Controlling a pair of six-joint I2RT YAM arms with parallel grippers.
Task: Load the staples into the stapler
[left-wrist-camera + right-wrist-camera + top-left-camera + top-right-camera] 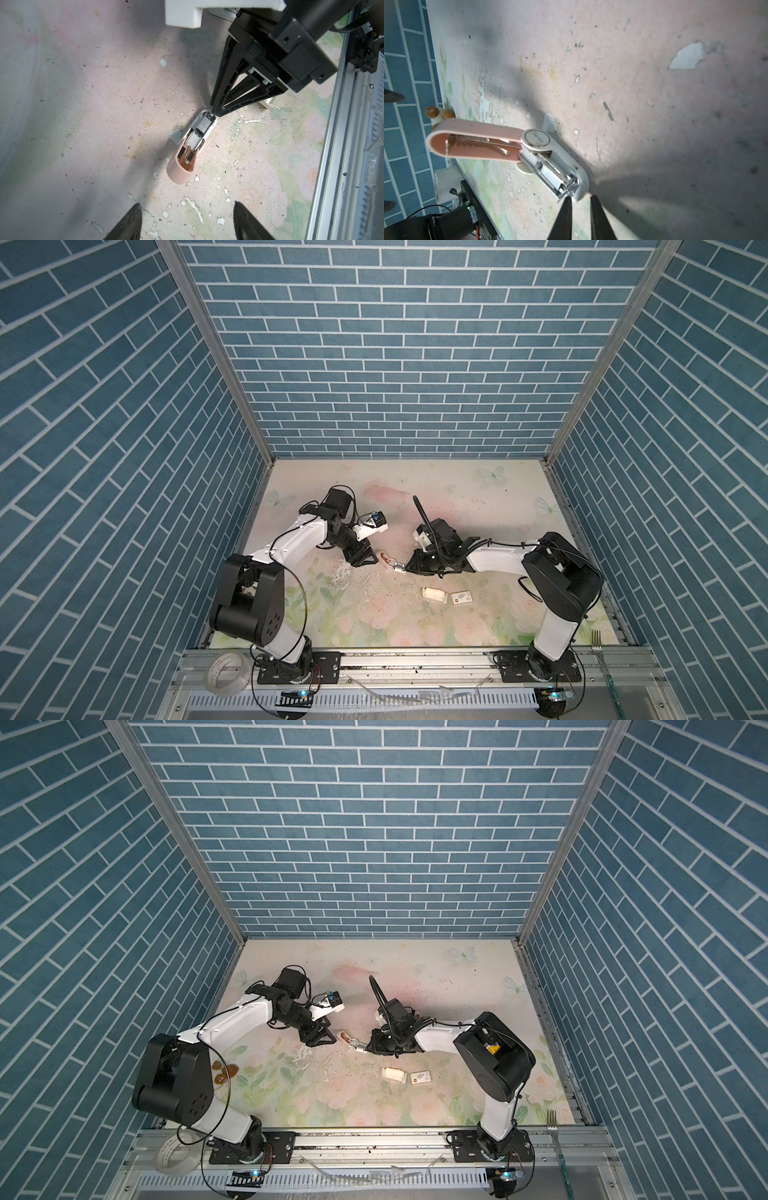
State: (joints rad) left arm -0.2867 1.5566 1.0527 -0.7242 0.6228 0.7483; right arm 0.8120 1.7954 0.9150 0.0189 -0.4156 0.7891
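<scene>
Left hand (pixel 186 203) wide, empty, hovering — right hand (pixel 580 197) low, narrow at stapler's (pixel 535 138) nose, grip unclear

I look into a booth closed in by blue brick-pattern walls (pixel 395 344) joined at aluminium corner posts (pixel 217 352). The floor is a worn floral mat (pixel 457 497), flaking and speckled, with a metal rail (pixel 415 659) along its near edge.

Stapler (pixel 350 1041) lies mid-table, its pink end toward the left gripper (pixel 319 1041), which hangs just beside it with a gap between. Right gripper (pixel 367 1048) tips sit at the stapler's metal end. White tray (pixel 392 1074) and red-marked sleeve (pixel 420 1077) lie side by side, nearer the front rail. Fork (pixel 552 1125) at the front right edge.
</scene>
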